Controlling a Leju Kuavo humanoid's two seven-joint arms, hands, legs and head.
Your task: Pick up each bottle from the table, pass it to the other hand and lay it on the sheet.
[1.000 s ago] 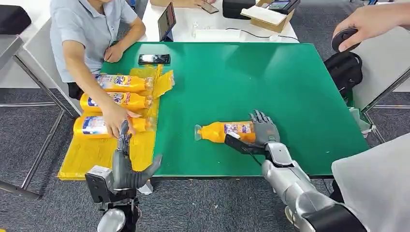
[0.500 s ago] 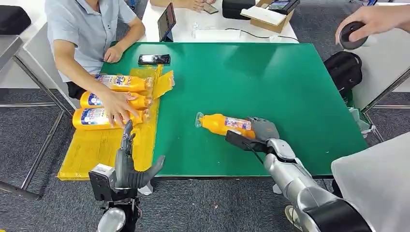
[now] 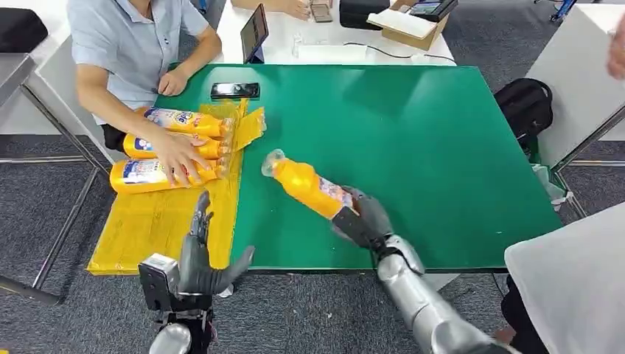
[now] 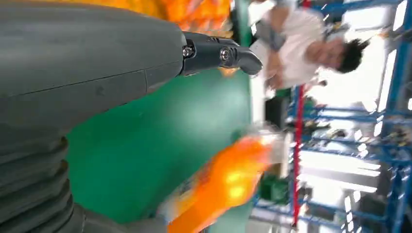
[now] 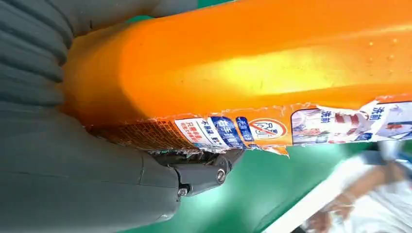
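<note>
My right hand (image 3: 362, 218) grips an orange bottle (image 3: 306, 187) by its base and holds it above the green table (image 3: 413, 133), its clear cap tilted toward the yellow sheet (image 3: 151, 228). The right wrist view shows the bottle (image 5: 262, 68) close up, with its torn label, pressed against the hand (image 5: 73, 145). My left hand (image 3: 200, 258) hovers open near the table's front edge, at the sheet's near corner, fingers spread. Its thumb (image 4: 121, 63) shows in the left wrist view, with the blurred bottle (image 4: 223, 184) beyond. Three orange bottles (image 3: 166, 146) lie on the sheet's far end.
A seated person at the table's left rests a hand (image 3: 177, 156) on the bottles on the sheet. A black phone (image 3: 235, 90) lies near the table's far left edge. A dark bag (image 3: 525, 107) sits on the floor to the right.
My right hand has closed on the bottle, lifted it off the table and swung it left toward my left hand. The person has pushed the laid bottles together.
</note>
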